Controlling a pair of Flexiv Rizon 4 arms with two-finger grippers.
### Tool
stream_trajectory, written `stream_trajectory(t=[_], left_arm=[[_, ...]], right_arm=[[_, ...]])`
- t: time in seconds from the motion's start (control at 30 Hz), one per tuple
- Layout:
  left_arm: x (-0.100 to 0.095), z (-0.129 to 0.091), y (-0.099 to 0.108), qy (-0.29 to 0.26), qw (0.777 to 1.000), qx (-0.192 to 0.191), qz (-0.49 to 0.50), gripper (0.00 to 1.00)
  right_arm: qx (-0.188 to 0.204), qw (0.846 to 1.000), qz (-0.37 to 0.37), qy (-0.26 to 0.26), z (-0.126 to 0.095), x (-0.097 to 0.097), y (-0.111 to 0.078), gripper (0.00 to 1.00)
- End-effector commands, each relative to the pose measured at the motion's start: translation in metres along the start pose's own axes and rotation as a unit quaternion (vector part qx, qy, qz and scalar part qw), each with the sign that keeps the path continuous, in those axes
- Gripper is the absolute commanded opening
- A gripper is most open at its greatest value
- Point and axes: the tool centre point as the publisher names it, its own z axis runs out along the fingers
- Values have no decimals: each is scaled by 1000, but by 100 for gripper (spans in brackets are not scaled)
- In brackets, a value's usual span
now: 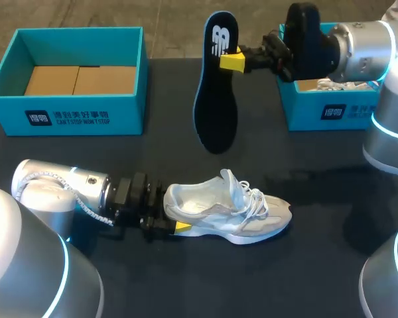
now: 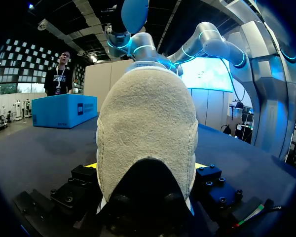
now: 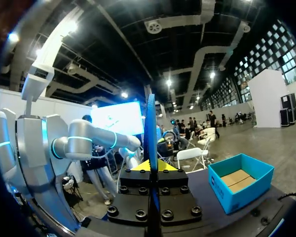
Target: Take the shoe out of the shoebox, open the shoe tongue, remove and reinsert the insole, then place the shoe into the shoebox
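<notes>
1. left fingers (image 1: 179, 225) are clamped narrow on the heel of the shoe (image 1: 232, 212). the left wrist view shows the heel (image 2: 148, 138) filling the gap, with a yellow tip peeking out on each side.
2. the shoe lies on the desk (image 1: 305, 278), toe pointing to the right, tongue pulled up, opening showing and laces loose.
3. right fingers (image 1: 232, 61) pinch the insole (image 1: 215, 86) near its logo end. it hangs roughly upright in the air between the two boxes, well apart from the shoe. in the right wrist view it sits edge-on between the fingers (image 3: 151, 167).
4. judged stage: insole out, reinsert is next.
5. risk: the pinch is small and at one end, so the insole could swing, twist or slip out on the way down.
6. risk: the lower tip may catch on the tongue or laces and buckle instead of sliding in.
7. risk: the shoe is held only at the heel, so a push from the insole could pivot or tip it.
8. left shoebox (image 1: 66, 116): open, with only flat brown cardboard (image 1: 79, 79) inside.
9. right shoebox (image 1: 318, 116): partly hidden by the right arm. something white shows inside (image 1: 348, 85), but i can't tell what.
</notes>
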Motion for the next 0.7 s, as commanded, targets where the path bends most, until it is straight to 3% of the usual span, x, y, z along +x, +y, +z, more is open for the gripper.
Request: stream_trajectory(t=[0.03,0.3,0.5,0.7], left_arm=[[-1,0,2,0,1000,-1,-1,0],[-1,0,2,0,1000,-1,-1,0],[-1,0,2,0,1000,-1,-1,0],[-1,0,2,0,1000,-1,-1,0]], right_arm=[[0,999,0,-44,0,6,-1,0],[0,999,0,-44,0,6,-1,0],[17,993,27,-116,-30,15,33,0],[24,990,25,-139,-59,45,57,0]])
